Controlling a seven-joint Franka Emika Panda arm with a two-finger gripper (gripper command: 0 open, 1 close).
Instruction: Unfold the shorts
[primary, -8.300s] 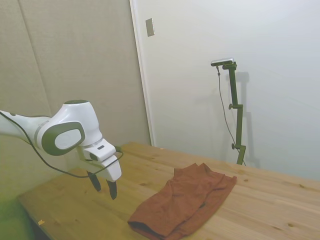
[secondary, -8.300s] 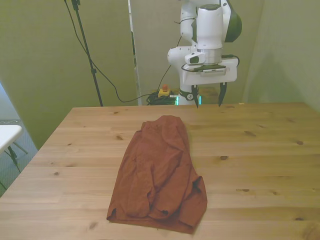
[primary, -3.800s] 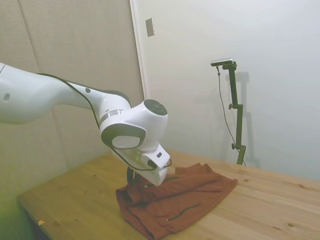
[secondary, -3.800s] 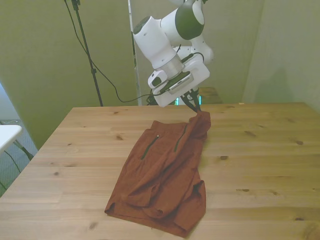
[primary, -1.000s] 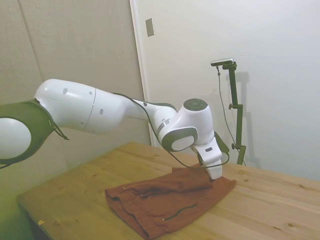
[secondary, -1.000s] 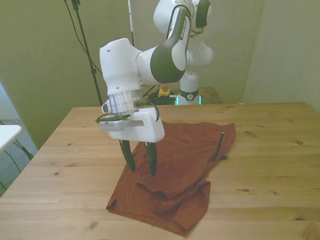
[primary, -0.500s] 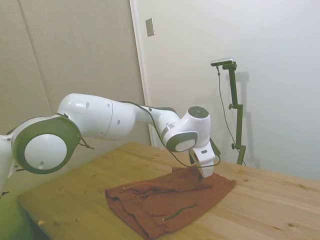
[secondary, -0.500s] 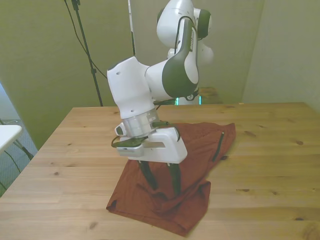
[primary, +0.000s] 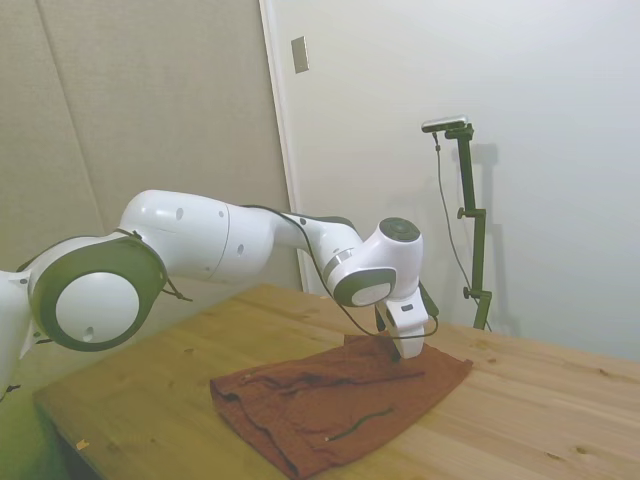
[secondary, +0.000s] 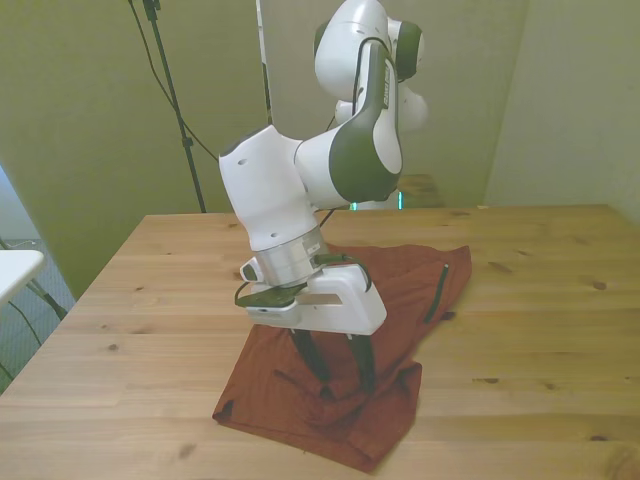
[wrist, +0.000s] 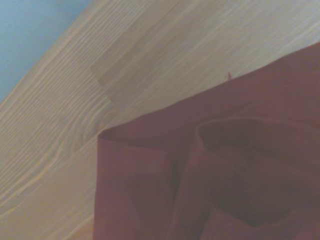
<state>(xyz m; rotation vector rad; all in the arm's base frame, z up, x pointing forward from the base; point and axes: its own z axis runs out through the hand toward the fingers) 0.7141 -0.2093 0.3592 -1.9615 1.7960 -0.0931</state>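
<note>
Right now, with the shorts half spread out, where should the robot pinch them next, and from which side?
Probably the bunched fold of the shorts near the table's camera-side edge in the front view, coming straight down from above. There the cloth is doubled and stands up in ridges, easy for two fingers to pinch; the rest lies flat. The open gripper hangs right over that fold.

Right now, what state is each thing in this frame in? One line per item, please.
shorts: partly spread on the table, near end bunched in folds, not yet flat.
gripper: open, fingers pointing down over the bunched folds, nothing held.
table: wooden, bearing only the shorts.
</note>
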